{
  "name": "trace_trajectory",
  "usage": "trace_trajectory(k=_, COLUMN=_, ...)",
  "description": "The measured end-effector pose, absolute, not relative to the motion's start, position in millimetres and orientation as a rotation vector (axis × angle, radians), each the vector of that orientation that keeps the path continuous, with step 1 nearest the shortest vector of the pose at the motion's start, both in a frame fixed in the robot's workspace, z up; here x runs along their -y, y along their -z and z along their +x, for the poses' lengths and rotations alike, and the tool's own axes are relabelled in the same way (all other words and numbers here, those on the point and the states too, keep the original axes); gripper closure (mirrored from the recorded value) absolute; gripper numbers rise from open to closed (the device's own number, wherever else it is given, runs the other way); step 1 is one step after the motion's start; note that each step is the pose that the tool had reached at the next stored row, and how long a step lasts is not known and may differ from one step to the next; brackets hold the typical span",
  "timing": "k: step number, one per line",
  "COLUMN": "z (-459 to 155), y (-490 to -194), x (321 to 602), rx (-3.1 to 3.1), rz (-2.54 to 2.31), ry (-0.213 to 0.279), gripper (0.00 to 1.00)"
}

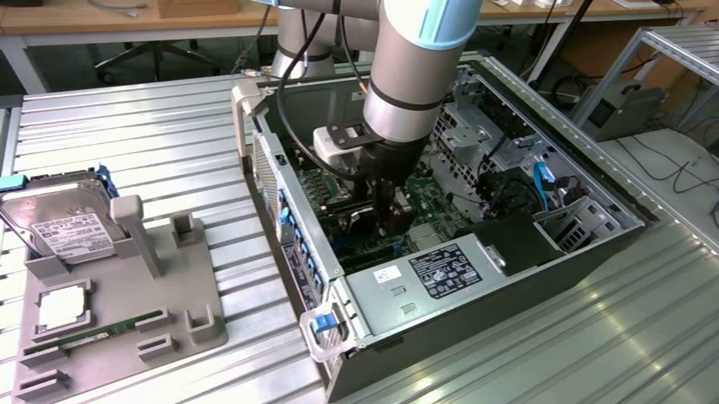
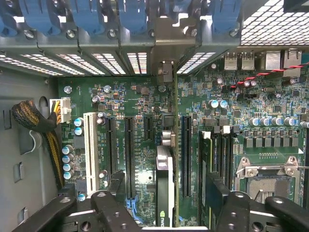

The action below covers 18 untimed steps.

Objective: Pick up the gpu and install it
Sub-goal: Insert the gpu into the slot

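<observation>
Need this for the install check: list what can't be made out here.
1. Whether the gpu is fully seated: wrist view, seen edge-on, its near end cut off by the picture edge at the gripper.
2. Cpu socket: wrist view, partly behind the gripper and cut by the edge.
3. Hard drive label text: exterior view, too small.

1. Exterior view: set high and at mid distance, it looks obliquely down on the open computer case [image 1: 472, 345] and the slatted metal table [image 1: 146, 126].
2. Wrist view: set close, it faces straight onto the motherboard [image 2: 140, 96] inside the case.
3. Shared: the motherboard around its expansion slots [image 2: 129, 150].
</observation>
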<state>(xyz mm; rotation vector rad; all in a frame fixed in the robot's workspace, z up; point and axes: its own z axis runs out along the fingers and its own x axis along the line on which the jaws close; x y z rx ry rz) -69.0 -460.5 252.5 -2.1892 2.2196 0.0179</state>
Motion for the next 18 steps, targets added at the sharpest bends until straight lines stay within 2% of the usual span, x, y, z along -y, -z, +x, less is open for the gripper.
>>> trace_trajectory(k=13, z=-69, y=-279, x=461, rx=-2.220, rz=-2.189, ry=-0.018, gripper=0.24)
trace_trajectory(k=18, z=-69, y=-281, x=461, rx=-2.220, rz=-2.189, ry=-0.018, gripper=0.24)
